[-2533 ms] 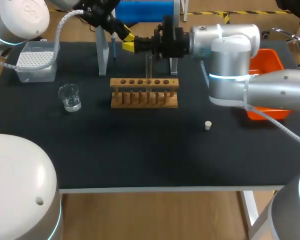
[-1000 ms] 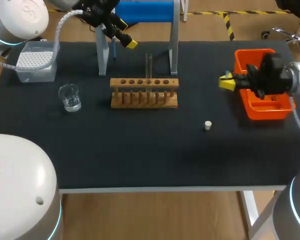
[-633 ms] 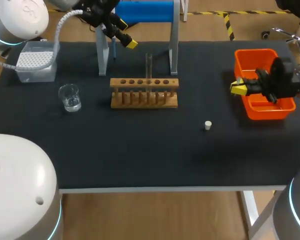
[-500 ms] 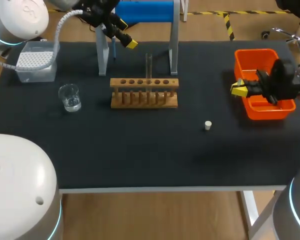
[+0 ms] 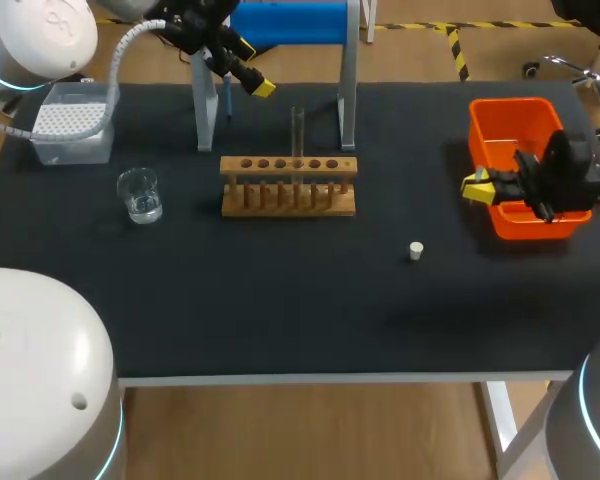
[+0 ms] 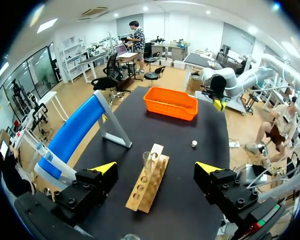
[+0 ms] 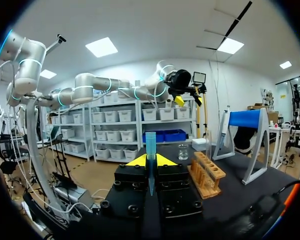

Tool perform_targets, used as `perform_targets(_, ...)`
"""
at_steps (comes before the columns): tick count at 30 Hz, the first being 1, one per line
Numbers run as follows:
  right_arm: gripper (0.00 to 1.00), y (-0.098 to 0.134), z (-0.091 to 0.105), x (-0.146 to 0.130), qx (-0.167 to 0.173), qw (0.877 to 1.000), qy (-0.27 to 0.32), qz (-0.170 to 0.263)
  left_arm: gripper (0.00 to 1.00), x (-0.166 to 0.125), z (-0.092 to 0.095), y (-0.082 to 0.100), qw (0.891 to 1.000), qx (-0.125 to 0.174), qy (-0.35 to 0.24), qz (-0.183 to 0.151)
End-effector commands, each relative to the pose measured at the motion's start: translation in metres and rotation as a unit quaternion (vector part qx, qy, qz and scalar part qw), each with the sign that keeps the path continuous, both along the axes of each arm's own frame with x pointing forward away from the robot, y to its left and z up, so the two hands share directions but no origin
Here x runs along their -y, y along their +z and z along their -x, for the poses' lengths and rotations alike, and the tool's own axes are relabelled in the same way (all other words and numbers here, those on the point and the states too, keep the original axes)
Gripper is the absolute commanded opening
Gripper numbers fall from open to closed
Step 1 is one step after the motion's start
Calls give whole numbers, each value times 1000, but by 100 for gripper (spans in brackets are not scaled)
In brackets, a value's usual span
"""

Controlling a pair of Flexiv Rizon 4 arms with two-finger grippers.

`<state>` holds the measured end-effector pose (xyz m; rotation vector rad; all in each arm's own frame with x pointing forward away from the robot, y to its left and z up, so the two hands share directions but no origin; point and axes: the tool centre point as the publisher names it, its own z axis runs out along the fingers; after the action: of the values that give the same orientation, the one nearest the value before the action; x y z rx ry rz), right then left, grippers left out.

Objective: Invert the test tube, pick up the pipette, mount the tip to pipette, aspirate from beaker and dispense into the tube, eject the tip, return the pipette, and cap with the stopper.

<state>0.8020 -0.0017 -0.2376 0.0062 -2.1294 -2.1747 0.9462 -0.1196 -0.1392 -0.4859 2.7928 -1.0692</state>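
Tube step looks done: the clear glass test tube [image 5: 298,128] stands in the wooden rack [image 5: 288,187]. Next is pipette pickup. My left gripper [image 6: 156,167] is spread, empty, w/ the pipette [image 6: 46,156] beside it, so it needs to swing over and close. My right gripper [image 7: 150,160] pinches what's prob. a pale-blue tip [image 7: 150,141].

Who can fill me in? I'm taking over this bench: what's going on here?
A pipetting job is partway through. The right gripper hangs by the orange bin, its fingers shut on what looks like a blue pipette tip. The left gripper is open and empty, up by the blue stand where the pipette hangs. The test tube stands upright in the wooden rack; the beaker and the stopper sit on the table, clear of both grippers.
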Motion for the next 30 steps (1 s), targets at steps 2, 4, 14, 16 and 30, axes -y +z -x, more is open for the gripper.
perform_targets(2, 0, 1, 2, 1, -1, 1000, 0, 3, 100, 0, 1, 1, 1000, -2, 0, -2)
perform_targets(4, 0, 1, 2, 1, -1, 1000, 0, 3, 100, 0, 1, 1, 1000, -2, 0, -2)
perform_targets(14, 0, 1, 2, 1, -1, 1000, 0, 3, 100, 0, 1, 1, 1000, -2, 0, -2)
perform_targets(16, 0, 1, 2, 1, -1, 1000, 0, 3, 100, 0, 1, 1, 1000, -2, 0, -2)
perform_targets(30, 0, 1, 2, 1, -1, 1000, 0, 3, 100, -36, -22, -7, 995, -6, 93, -40)
